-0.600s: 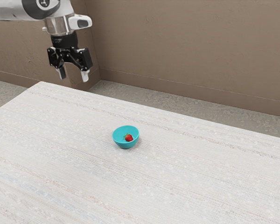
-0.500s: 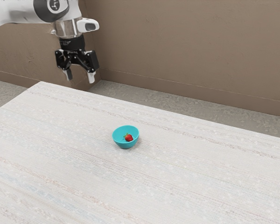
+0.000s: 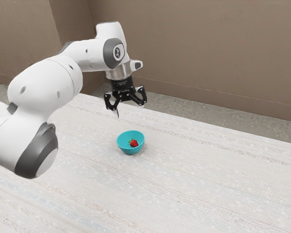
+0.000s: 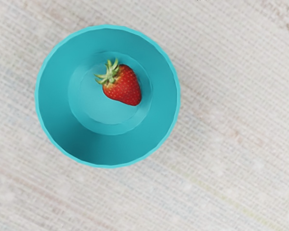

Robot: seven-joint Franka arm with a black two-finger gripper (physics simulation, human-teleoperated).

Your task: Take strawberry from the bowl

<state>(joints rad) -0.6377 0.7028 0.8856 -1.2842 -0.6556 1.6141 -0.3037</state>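
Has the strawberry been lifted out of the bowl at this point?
No, the strawberry lies on its side on the inner bottom of the turquoise bowl.

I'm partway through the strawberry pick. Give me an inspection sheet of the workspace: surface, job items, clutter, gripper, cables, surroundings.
Surface: pale, faintly striped table with a woven-looking texture; no spill seen.
Job's things: round turquoise bowl standing upright on the table; red strawberry with green leaves lying inside it, not yet taken out.
Clutter: nothing seen.
Gripper: black two-finger gripper raised above the table, fingers apart, nothing between them, clear of bowl and strawberry.
Cables: nothing seen.
Surroundings: white-and-grey arm coming in from the exterior view's left; plain brown wall and mottled grey floor beyond the table.
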